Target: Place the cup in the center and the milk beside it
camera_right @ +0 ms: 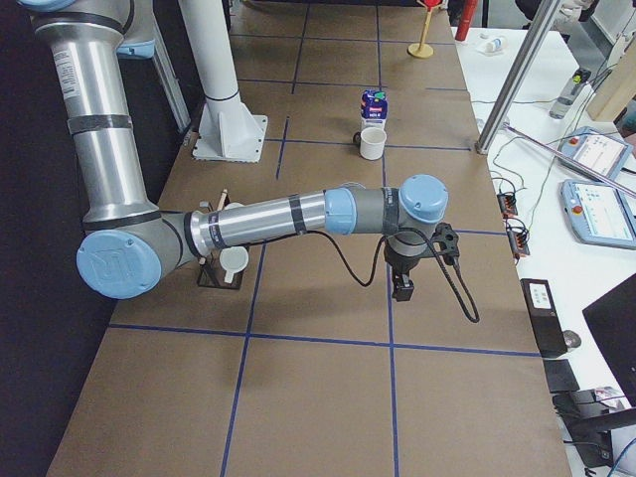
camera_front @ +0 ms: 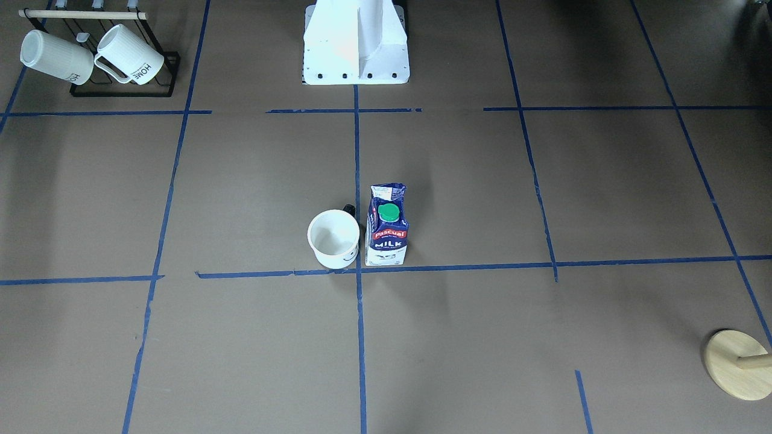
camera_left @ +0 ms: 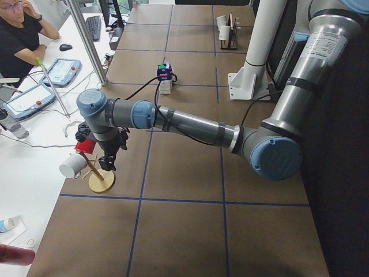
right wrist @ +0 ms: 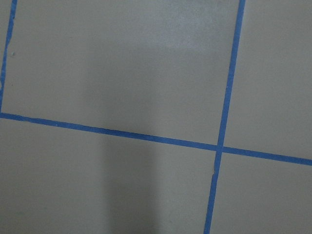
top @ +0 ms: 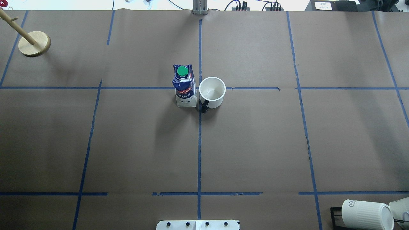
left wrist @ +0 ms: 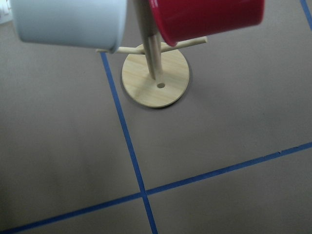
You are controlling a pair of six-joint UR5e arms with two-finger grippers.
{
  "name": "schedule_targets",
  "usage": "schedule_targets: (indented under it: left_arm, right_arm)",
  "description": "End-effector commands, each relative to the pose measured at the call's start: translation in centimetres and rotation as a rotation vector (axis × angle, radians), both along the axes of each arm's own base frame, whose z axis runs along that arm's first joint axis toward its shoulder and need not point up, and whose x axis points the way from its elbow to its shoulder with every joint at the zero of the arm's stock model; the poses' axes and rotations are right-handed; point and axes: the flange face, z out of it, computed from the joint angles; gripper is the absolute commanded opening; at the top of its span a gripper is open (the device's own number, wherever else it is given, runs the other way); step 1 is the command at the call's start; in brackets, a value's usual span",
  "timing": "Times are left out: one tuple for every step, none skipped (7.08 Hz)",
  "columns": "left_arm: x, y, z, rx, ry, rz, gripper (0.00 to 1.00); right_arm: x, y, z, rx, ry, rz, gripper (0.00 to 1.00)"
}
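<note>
The cup [camera_front: 333,238], a smooth white mug with a small black handle, stands upright at the crossing of the blue tape lines in the middle of the table. The milk [camera_front: 387,228], a blue and white carton with a green cap, stands upright right beside it, almost touching. Both also show in the overhead view, the cup [top: 212,92] and the milk [top: 184,86]. My left gripper [camera_left: 109,161] hangs far off by the wooden mug tree. My right gripper [camera_right: 402,288] hangs over bare table far to the right. The left one is open. I cannot tell whether the right one is open or shut.
A wooden mug tree [left wrist: 155,79] with a red mug [left wrist: 209,19] and a white mug [left wrist: 68,22] stands at the far left corner [top: 34,43]. A black rack with ribbed "HOME" mugs [camera_front: 96,57] sits near my right. An operator [camera_left: 17,29] sits beside the table.
</note>
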Motion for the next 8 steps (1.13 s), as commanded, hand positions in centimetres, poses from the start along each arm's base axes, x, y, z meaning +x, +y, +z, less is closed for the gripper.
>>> schedule_targets:
  left_arm:
    - [-0.3,3.0,2.4,-0.035,0.008,-0.005,1.00]
    - [-0.2,5.6,2.7,-0.039,0.004,-0.016,1.00]
    - [-0.2,8.3,4.2,-0.077,0.009,-0.040,1.00]
    - [-0.1,8.5,3.8,-0.107,0.012,-0.073,1.00]
    - [0.1,8.1,3.8,-0.122,0.007,-0.084,1.00]
    - [0.1,9.1,4.3,-0.112,0.016,-0.082,1.00]
    - [0.0,9.2,3.7,-0.091,0.005,-0.085,1.00]
    - [0.0,9.3,3.7,-0.094,-0.001,-0.087,1.00]
  right_arm:
    - [-0.6,0.0,0.0,-0.007,0.006,-0.011,1.00]
    - [-0.9,0.0,0.4,-0.011,0.026,-0.018,1.00]
    - [-0.8,0.4,0.9,-0.019,0.027,-0.018,1.00]
    - [-0.8,0.6,1.2,-0.022,0.026,-0.018,1.00]
    - [-0.9,0.5,1.0,-0.018,0.019,-0.018,1.00]
    - [-0.9,0.6,1.3,-0.022,0.020,-0.018,1.00]
    - [-0.9,0.9,1.9,-0.042,0.017,-0.010,1.00]
    - [-1.0,0.9,2.2,-0.048,0.020,-0.012,1.00]
